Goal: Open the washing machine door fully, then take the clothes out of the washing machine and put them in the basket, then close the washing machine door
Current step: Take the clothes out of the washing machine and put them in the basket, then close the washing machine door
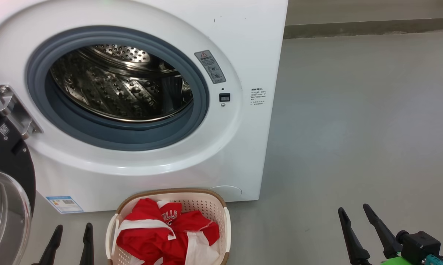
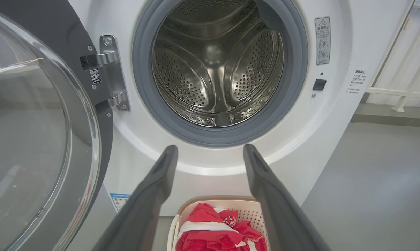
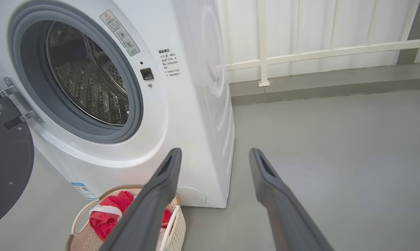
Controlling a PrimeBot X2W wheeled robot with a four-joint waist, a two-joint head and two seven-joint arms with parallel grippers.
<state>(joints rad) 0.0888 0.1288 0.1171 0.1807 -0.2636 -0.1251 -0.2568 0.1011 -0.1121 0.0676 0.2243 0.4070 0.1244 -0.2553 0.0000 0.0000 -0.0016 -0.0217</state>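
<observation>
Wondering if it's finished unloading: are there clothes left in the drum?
No, the drum shows bare steel, and the red clothes lie in the basket.

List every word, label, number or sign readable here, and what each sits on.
"ULLS": white lettering on the red clothes in the basket; any earlier letters hidden.
Red warning triangle: grey sticker on the washing machine; its text too small.
Printed text block beside the opening: too small.
Blue label, low on the front: too small.
QR code sticker on the washing machine door: no words.
</observation>
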